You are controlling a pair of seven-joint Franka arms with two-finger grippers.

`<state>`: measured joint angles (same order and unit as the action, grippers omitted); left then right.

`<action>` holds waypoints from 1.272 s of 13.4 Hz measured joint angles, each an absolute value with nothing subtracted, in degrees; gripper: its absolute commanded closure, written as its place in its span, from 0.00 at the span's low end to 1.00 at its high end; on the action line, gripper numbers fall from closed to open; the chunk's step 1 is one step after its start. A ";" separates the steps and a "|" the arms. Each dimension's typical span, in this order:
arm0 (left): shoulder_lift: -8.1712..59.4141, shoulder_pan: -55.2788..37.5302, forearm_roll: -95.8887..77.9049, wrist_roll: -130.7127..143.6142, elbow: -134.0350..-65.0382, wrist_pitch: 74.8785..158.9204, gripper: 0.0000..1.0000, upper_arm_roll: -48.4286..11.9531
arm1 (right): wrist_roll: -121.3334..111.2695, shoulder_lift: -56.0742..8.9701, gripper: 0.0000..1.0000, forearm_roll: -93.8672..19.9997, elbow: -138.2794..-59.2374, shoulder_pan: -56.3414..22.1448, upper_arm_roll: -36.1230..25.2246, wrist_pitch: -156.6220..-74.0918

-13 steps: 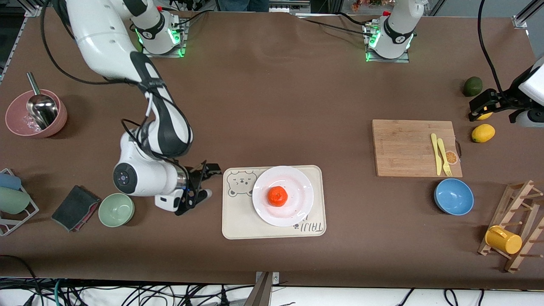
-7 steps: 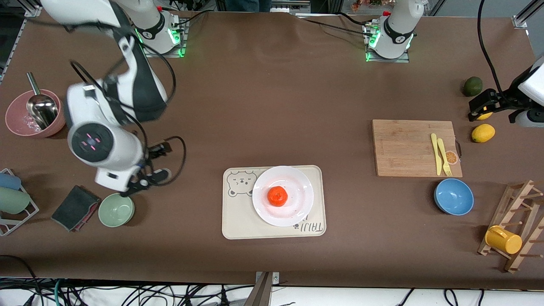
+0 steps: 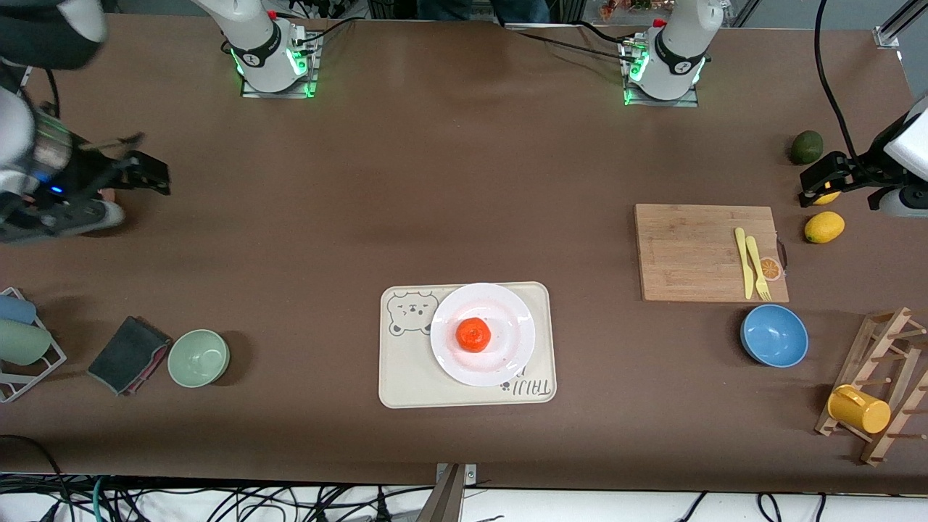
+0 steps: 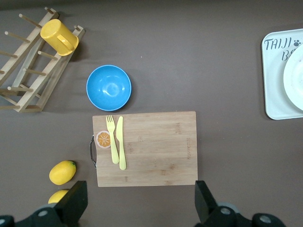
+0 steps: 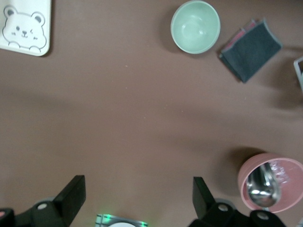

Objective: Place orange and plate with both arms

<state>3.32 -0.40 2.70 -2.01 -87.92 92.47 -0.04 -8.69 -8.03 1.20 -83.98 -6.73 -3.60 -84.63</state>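
The orange (image 3: 473, 335) sits in the middle of the white plate (image 3: 507, 312). The plate rests on the cream bear-print tray (image 3: 406, 370) near the front camera's edge of the table. My right gripper (image 3: 141, 165) is open and empty, raised over the right arm's end of the table, well away from the tray; its wrist view shows the jaws (image 5: 137, 198) wide apart over bare table. My left gripper (image 3: 818, 183) is open and empty, waiting over the lemons at the left arm's end (image 4: 139, 208). Only the plate's rim (image 4: 294, 78) shows in the left wrist view.
A cutting board (image 3: 696, 250) with a yellow knife and fork, a blue bowl (image 3: 773, 335), a lemon (image 3: 824, 227), a dark green fruit (image 3: 806, 147) and a rack with a yellow mug (image 3: 859, 409) lie at the left arm's end. A green bowl (image 3: 199, 357), dark cloth (image 3: 129, 354) and pink bowl (image 5: 270, 182) lie at the right arm's end.
My right arm has swung up and away from beside the tray toward its own end of the table, empty. The orange, plate and left arm have not moved.
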 measured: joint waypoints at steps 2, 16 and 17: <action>3.31 -0.39 2.70 -2.01 -87.92 92.47 0.00 -0.01 | -8.69 -1.79 0.00 0.63 -96.18 -3.22 -3.57 -92.87; 3.32 -0.39 2.70 -2.01 -87.91 92.50 0.00 -0.01 | -7.80 -0.77 0.00 0.60 -95.79 -1.54 -2.99 -93.91; 3.32 -0.39 2.70 -2.01 -87.92 92.52 0.00 -0.01 | -7.79 -1.21 0.00 0.59 -95.06 -1.54 -2.99 -93.29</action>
